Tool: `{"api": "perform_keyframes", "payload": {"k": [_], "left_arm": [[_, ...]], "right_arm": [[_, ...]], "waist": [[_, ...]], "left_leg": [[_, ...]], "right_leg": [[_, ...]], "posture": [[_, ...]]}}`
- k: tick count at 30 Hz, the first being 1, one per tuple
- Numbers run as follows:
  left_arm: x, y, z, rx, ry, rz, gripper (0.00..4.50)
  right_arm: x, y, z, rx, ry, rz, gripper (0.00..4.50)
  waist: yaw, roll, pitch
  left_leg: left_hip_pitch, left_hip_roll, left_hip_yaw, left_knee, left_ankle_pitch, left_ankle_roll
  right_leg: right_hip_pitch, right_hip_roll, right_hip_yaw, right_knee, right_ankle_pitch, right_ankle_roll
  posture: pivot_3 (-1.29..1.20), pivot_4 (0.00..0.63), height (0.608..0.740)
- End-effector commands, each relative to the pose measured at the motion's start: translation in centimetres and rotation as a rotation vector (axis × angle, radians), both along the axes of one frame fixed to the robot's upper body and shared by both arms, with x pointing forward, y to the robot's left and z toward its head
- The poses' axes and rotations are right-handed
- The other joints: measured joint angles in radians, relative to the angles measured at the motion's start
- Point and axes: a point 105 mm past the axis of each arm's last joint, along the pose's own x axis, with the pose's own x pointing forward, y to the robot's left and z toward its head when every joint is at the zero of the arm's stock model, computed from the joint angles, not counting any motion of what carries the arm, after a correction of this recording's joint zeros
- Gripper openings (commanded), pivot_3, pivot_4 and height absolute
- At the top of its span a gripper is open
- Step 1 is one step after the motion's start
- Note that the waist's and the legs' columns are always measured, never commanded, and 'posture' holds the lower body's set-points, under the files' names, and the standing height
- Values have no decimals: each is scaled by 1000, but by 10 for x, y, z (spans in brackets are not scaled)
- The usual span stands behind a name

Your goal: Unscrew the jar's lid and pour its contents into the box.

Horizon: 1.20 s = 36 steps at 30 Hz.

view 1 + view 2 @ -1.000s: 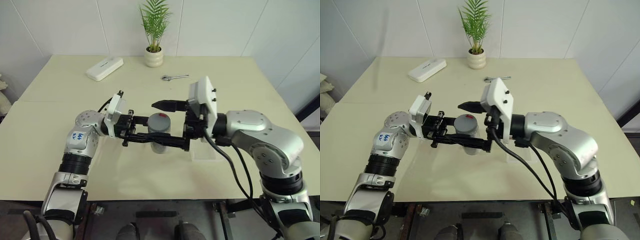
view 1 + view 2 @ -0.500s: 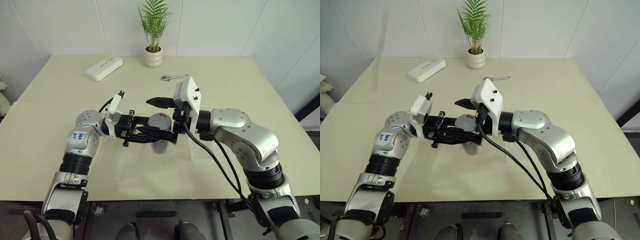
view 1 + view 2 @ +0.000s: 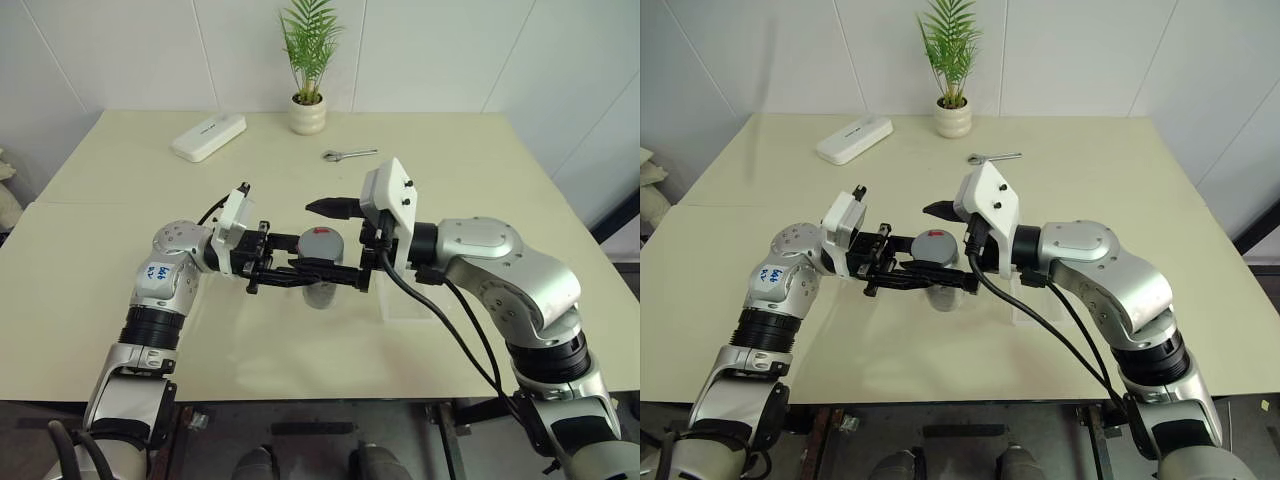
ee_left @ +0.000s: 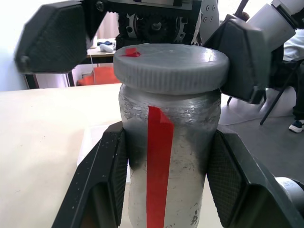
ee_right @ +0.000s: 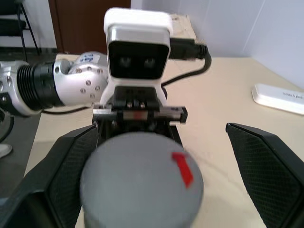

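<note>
Jar (image 3: 320,292), small silvery-grey cylinder with a red strip down its side, held upright well above the pale yellow-green table (image 3: 120,290), near its front middle. Clamped at the body between the two black fingers of the left gripper (image 4: 168,185), pads pressed on opposite sides (seen plainly from the left wrist). Middle of the jar largely hidden behind crossing black fingers in the head views. One lid (image 3: 321,241), round, flat, grey with a red mark, seated on the jar's top. Right gripper (image 5: 142,185) spread wide at lid height, one finger on each side of the lid; contact with the rim hard to judge, the near finger close against it, the far one clearly apart. One box (image 3: 412,303), shallow clear plastic tray, just beside the jar on the robot's right, partly covered by the right forearm and barely made out. Farther back: one flat white oblong case (image 3: 208,136), one small metal wrench (image 3: 349,154), one white plant pot (image 3: 308,113) with a green palm, well apart from the grippers.
</note>
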Motion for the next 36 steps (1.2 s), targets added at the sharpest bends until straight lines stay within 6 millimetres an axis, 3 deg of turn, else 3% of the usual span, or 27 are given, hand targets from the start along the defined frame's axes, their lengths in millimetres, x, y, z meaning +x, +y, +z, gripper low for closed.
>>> {"api": "perform_keyframes", "payload": {"k": [1,13,36], "left_arm": [[-7,-1,6,-5,-39,-53,1965],[-7,-1,6,-5,-41,-51,1965],[-3,-3,5,-2,-41,-43,1965]], "right_arm": [[4,-22,12,19,-39,-92,4500],[-1,-33,13,-1,-39,-128,4500],[-30,-46,4,-87,7,-84,4500]], "waist": [[0,0,0],[1,0,0],[2,0,0]], "left_leg": [[0,0,0,0,0,0],[0,0,0,0,0,0],[0,0,0,0,0,0]], "right_leg": [[0,0,0,0,0,0],[0,0,0,0,0,0],[0,0,0,-1,0,0]], "posture": [[0,150,740],[0,150,740],[0,150,740]]}}
